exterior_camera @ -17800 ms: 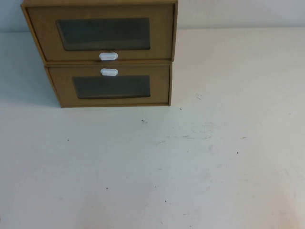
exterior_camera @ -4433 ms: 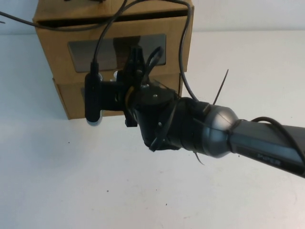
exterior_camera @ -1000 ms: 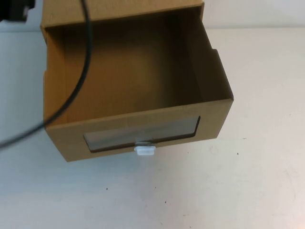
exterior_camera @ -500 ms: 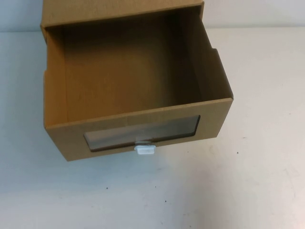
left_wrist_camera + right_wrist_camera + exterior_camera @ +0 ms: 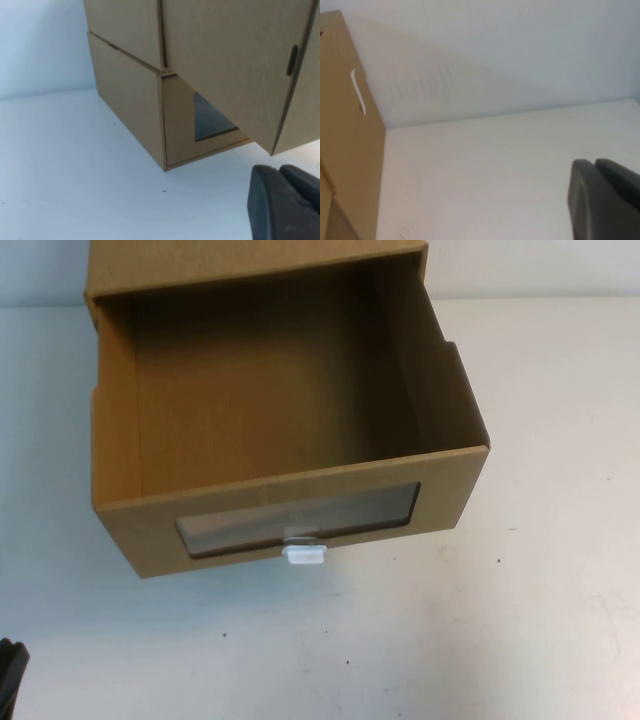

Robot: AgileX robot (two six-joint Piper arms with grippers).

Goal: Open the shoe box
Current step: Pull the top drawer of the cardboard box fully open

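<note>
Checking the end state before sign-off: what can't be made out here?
Lower box: high view, hidden under the pulled-out drawer.
Left gripper, low beside the drawer: left wrist view, cut off by the edge.
Right gripper, off to the side over the table: right wrist view, cut off likewise.

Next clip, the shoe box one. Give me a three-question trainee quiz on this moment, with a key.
1. True or false: the pulled-out drawer has shoes inside.
2. The white handle sits: A) at the lower edge of the drawer's front window; B) on the drawer's side wall; C) loose on the table.
3. Fill in: neither gripper touches the box. The left gripper, low beside the box, and the right gripper, off to the side over the table, each have their fingers ____.
Key: 1 false, it is empty; 2 A; 3 shut.
</note>
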